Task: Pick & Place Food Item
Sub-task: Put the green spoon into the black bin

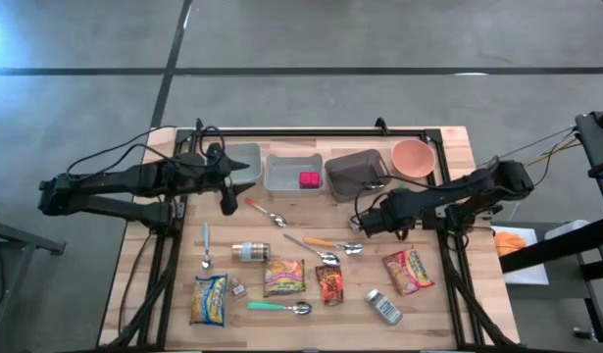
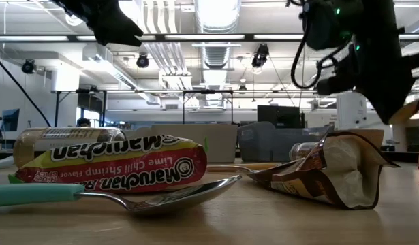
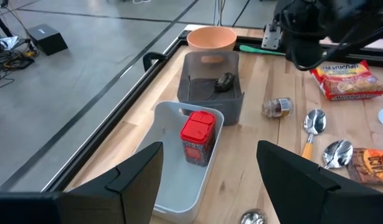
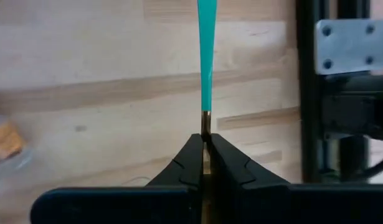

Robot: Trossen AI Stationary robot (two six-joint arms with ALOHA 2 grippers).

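Observation:
My right gripper [image 4: 205, 138] is shut on a teal-handled utensil [image 4: 206, 56] above the table's right middle [image 1: 363, 224]. The left wrist view shows the teal handle [image 3: 260, 49] sticking out near the orange bowl [image 3: 211, 38]. My left gripper [image 3: 210, 180] is open and hovers over the far-left bins [image 1: 229, 201], touching nothing. A red container [image 3: 197, 135] stands in the white bin [image 3: 172, 186]. Several ramen packets [image 1: 283, 277] lie flat near the front edge. My right gripper pinches the utensil's thin metal neck [image 4: 205, 124], just below the teal handle, between its two fingertips. The fingers lie along the utensil, and the handle runs straight on past them. The rest of the metal part runs on between the fingers, and its head sticks out on their other side.
A dark bin [image 1: 355, 175] holding a small dark item [image 3: 225, 81] stands between the white bin and the bowl. Spoons [image 1: 326, 245], a can [image 1: 250, 252], a small jar [image 1: 383, 306] and more packets [image 1: 409, 271] are scattered across the table's middle and front.

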